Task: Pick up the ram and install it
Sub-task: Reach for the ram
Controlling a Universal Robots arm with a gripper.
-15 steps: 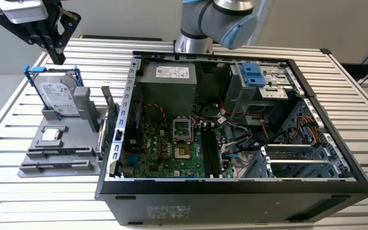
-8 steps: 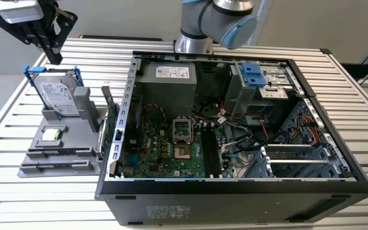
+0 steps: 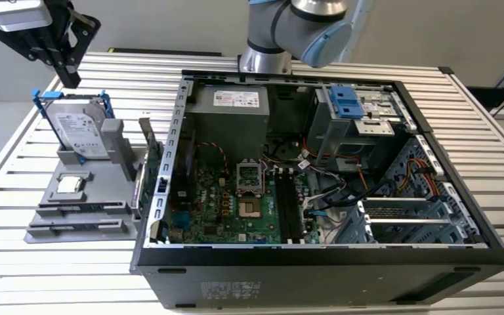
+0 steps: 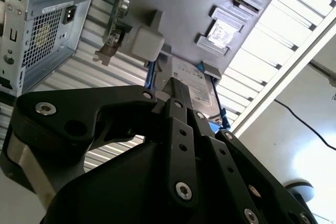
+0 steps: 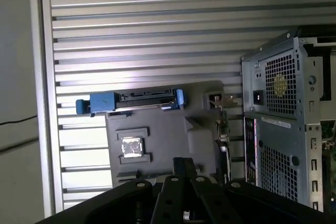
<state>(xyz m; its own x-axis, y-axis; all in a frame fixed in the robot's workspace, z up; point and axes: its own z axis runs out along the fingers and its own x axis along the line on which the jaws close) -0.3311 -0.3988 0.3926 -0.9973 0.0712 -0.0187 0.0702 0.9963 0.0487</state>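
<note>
**Ram not yet picked up; pincer empty above the parts holder**

Exterior view
- The pincer (image 3: pixel 68 77) hangs high, well off the open computer case (image 3: pixel 322 262) toward the exterior view's left. It is above the far end of the grey holder (image 3: pixel 86 216) on the tabletop (image 3: pixel 60 279).
- Its fingers look drawn together, with nothing between them.
- The hard drive (image 3: pixel 81 131) stands upright in the holder, just under the pincer.
- A thin green board (image 3: pixel 155 177) stands on edge on the side of the holder nearest the case, almost against the case wall. You cannot tell from here whether this is the ram or the expansion card.
- Inside the case, the long black slots (image 3: pixel 285 203) on the motherboard (image 3: pixel 226 203) look unfilled. Judge the install as not done.

Second wrist view
- The pincer (image 4: pixel 176 85) points at the hard drive's end, fingers closed up and holding nothing.
- A metal bracket (image 4: pixel 107 48) on a green card sits between the holder and the case. That points to the card rather than the ram.

First wrist view
- The pincer (image 5: pixel 184 162) is over the holder, apart from the case.
- Thin boards on edge (image 5: pixel 223 140) stand just beside the case. The ram is likely in the long slots at the holder's near end, away from them, but you cannot single it out.

Standing: both the pickup and the seating are left to do.
</note>
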